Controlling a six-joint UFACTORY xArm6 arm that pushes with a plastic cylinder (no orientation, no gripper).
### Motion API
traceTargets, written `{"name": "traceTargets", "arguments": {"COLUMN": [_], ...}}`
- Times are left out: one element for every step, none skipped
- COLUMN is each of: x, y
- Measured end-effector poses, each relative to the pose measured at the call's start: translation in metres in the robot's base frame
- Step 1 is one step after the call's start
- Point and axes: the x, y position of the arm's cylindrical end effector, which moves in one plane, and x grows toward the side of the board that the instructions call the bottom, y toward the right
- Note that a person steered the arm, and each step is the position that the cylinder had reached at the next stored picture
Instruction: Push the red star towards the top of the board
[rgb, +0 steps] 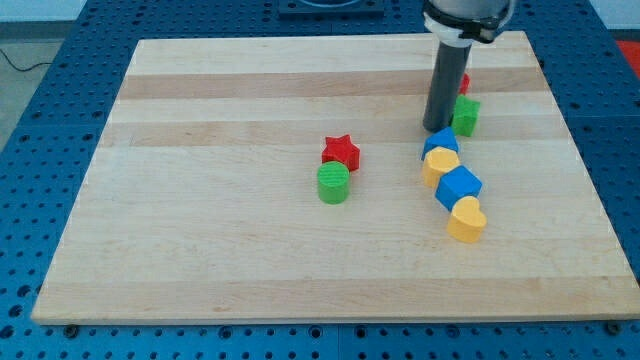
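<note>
The red star (341, 152) lies near the middle of the wooden board (230, 120), touching a green cylinder (333, 184) just below it. My tip (437, 128) is the lower end of the dark rod and stands to the right of the star, well apart from it. The tip is right behind a blue block (439, 143) and just left of a green block (465, 116). A red block (464, 83) is mostly hidden behind the rod.
In front of the tip runs a diagonal chain: the blue block, a yellow block (438, 166), a blue cube (459, 186) and a yellow heart (466, 221). The board lies on a blue perforated table (40, 120).
</note>
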Motion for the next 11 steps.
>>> {"name": "traceTargets", "arguments": {"x": [0.0, 0.0, 0.001, 0.027, 0.067, 0.1, 0.098, 0.066, 0.027, 0.004, 0.02], "y": [0.013, -0.028, -0.118, -0.176, -0.179, -0.175, -0.154, -0.123, -0.113, -0.114, -0.143]}}
